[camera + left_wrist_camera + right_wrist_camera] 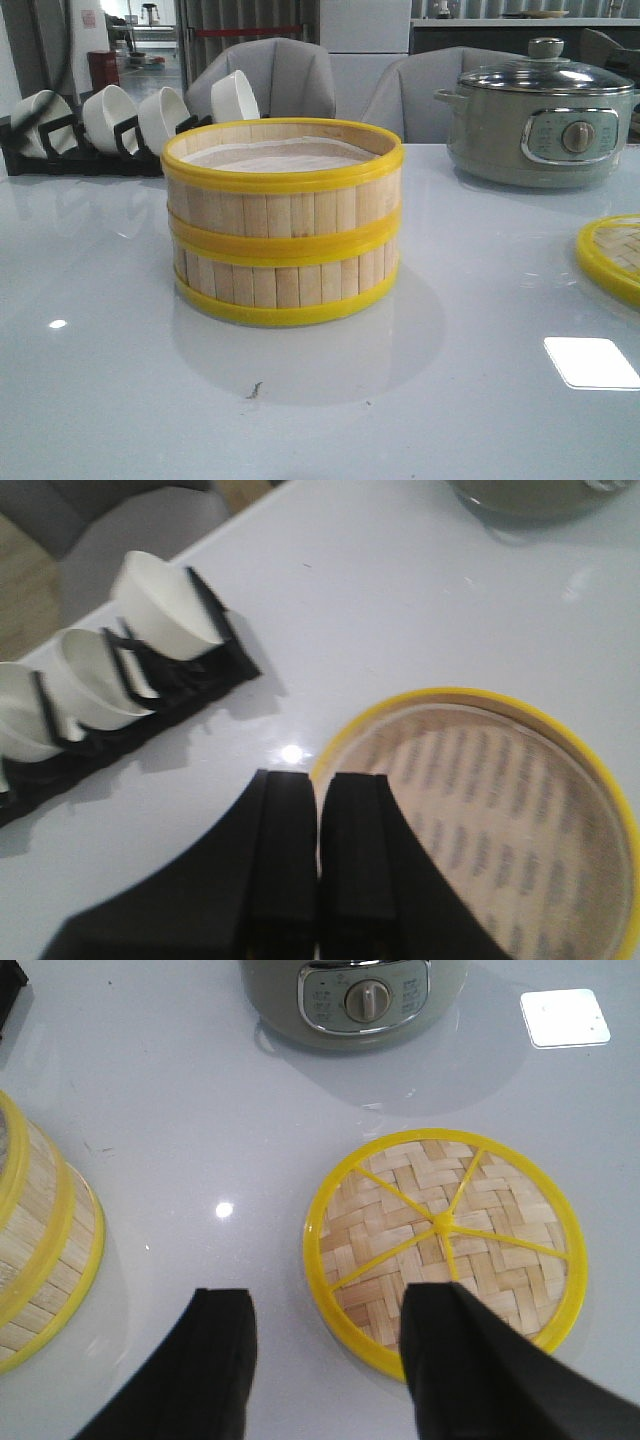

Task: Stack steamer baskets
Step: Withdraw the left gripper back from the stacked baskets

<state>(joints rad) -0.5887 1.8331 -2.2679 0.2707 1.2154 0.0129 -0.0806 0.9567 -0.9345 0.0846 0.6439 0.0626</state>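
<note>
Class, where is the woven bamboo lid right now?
The woven bamboo lid lies flat at the table's right edge in the front view, right of the stacked steamer baskets, in front of the electric pot.

- Front view: the woven lid (612, 256) is cut off by the right edge; only a portion of its yellow rim and weave shows.
- Front view: the bowl rack (80, 150) is cut off at the left edge and partly hidden behind the steamer baskets (283, 225).
- Front view: neither arm appears.
- Left wrist view: the picture is blurred. The left gripper (320, 880) hides part of the top basket's near rim; the basket's far side runs past the right and bottom edges.
- Left wrist view: the electric pot (530, 495) shows only as a sliver at the top edge.
- Right wrist view: the stacked baskets are cut off at the left edge; the pot's upper part lies outside the picture.
- Right wrist view: one finger (470, 1360) of the right gripper (330, 1360) covers part of the lid's near rim.
</note>
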